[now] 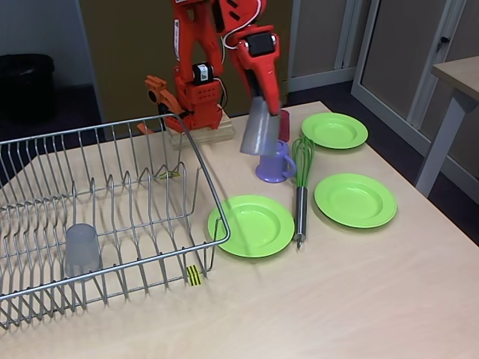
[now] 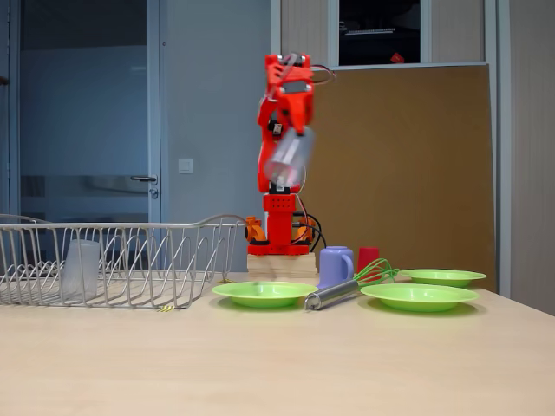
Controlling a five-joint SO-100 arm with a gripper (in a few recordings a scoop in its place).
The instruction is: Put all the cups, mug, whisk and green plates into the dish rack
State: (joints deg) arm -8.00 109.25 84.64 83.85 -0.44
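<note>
one translucent grey plastic tumbler (image 1: 81, 249) already stands in the silver wire dish rack (image 1: 196, 153); the orange gripper (image 1: 263, 105) is clamped on a second grey tumbler (image 1: 259, 136), held high above the lavender handled mug (image 1: 273, 162), likely to clear the rack's rim.

Orange-red arm (image 1: 254, 45); translucent grey cups (image 1: 260, 127); lavender mug (image 1: 274, 162); lime-green plates (image 1: 251, 225); green-wired, silver-handled whisk (image 1: 301, 187); silver rack (image 1: 97, 217), yellow-black striped tag (image 1: 194, 275).
</note>
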